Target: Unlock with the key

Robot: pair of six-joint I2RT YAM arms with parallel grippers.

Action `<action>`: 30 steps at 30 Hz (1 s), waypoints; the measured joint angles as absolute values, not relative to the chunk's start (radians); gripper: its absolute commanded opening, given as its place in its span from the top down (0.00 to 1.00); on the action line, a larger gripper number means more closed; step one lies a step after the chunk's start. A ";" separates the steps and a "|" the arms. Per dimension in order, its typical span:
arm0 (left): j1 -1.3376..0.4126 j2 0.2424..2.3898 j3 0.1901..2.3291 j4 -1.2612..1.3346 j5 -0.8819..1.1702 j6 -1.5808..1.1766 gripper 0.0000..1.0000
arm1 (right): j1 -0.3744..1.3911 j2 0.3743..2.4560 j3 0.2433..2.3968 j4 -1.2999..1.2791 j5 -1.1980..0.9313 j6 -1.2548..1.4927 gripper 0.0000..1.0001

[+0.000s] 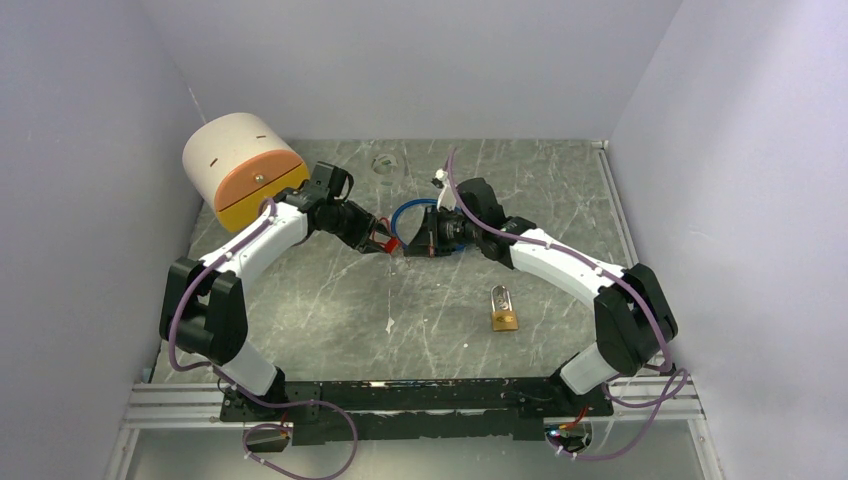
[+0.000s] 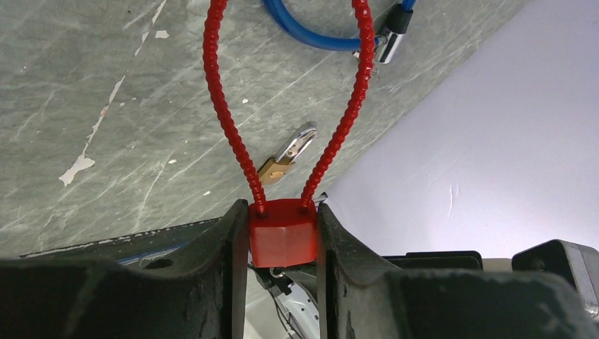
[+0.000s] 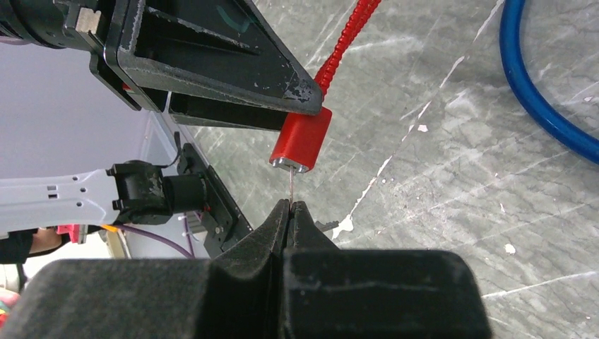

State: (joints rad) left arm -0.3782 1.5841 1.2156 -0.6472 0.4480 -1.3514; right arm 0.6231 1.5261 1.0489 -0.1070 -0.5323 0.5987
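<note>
Right gripper (image 3: 289,206) tight on the key (image 3: 291,187), tip at the red lock (image 3: 300,141) gripped by the left gripper (image 2: 281,210)

- Small red block-shaped cable lock (image 2: 282,233): its ribbed red cable forms 1 loop with both ends in the body. It is clamped in the left gripper (image 2: 282,212) above the tabletop.
- Thin metal key (image 3: 292,187): seen edge-on, pinched in the right gripper (image 3: 290,206), its tip reaching the lock's silver end face.

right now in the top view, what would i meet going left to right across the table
drum → red lock → brass padlock
</note>
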 measured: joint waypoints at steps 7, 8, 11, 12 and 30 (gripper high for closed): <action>-0.376 1.584 1.213 -0.645 0.447 -1.352 0.97 | 0.622 1.536 1.053 -0.097 -0.533 0.619 1.00; -0.375 1.584 1.211 -0.641 0.447 -1.352 0.97 | 0.622 1.541 1.058 -0.098 -0.533 0.621 1.00; -0.371 1.584 1.208 -0.635 0.443 -1.352 0.97 | 0.622 1.554 1.073 -0.105 -0.533 0.626 1.00; -0.371 1.584 1.208 -0.633 0.442 -1.352 0.97 | 0.622 1.557 1.074 -0.105 -0.532 0.629 1.00; -0.367 1.584 1.187 -0.588 0.394 -1.386 0.97 | 0.622 1.638 1.189 -0.236 -0.474 0.692 1.00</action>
